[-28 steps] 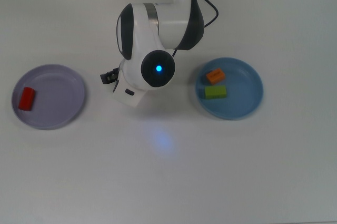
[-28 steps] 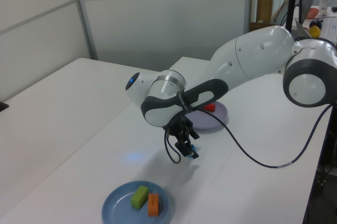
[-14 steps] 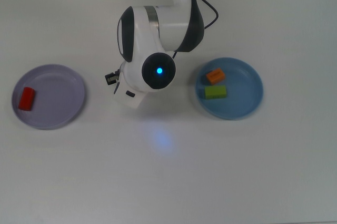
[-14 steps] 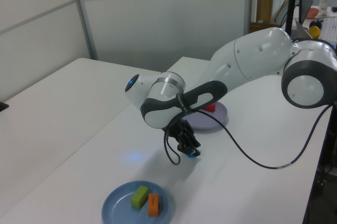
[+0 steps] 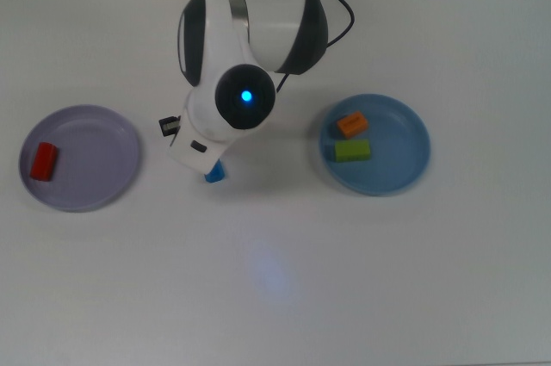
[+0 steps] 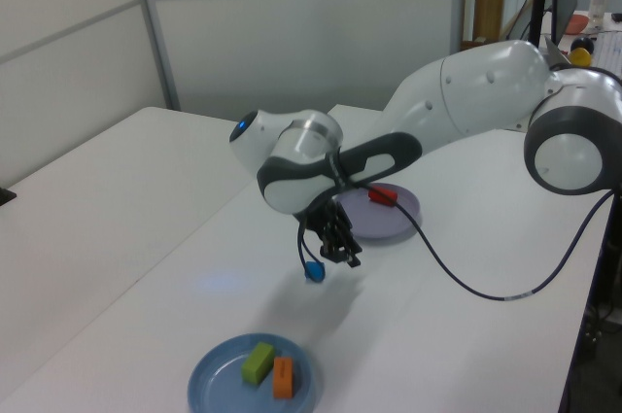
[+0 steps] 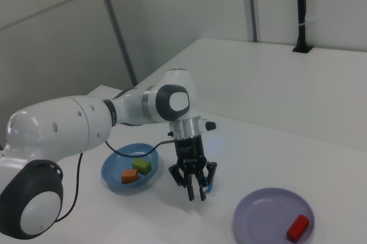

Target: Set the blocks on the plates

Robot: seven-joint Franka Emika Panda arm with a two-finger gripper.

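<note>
The blue cube [image 5: 214, 173] [image 6: 313, 272] [image 7: 210, 186] sits on the white table between the plates, just clear of my gripper [image 7: 196, 193] [image 6: 340, 256]. The gripper hangs a little above the table with a small gap between its fingers and nothing in it. In the top view the arm hides the gripper. The red block [image 5: 43, 161] [image 7: 299, 227] lies on the lavender plate [image 5: 95, 155] [image 6: 389, 223] [image 7: 264, 215]. The orange block [image 5: 351, 124] and green block [image 5: 352, 151] lie on the light blue plate [image 5: 396, 151] [image 6: 224, 374] [image 7: 114, 169].
The arm's white body [image 5: 245, 56] reaches in from the top view's upper edge, and a black cable [image 6: 466, 287] loops from it over the table. Grey panel walls [image 6: 292, 34] stand behind the table.
The gripper has risen and moved toward the top view's left. The blue cube, at its fingertips before, now sits apart from it and shows in the top view.
</note>
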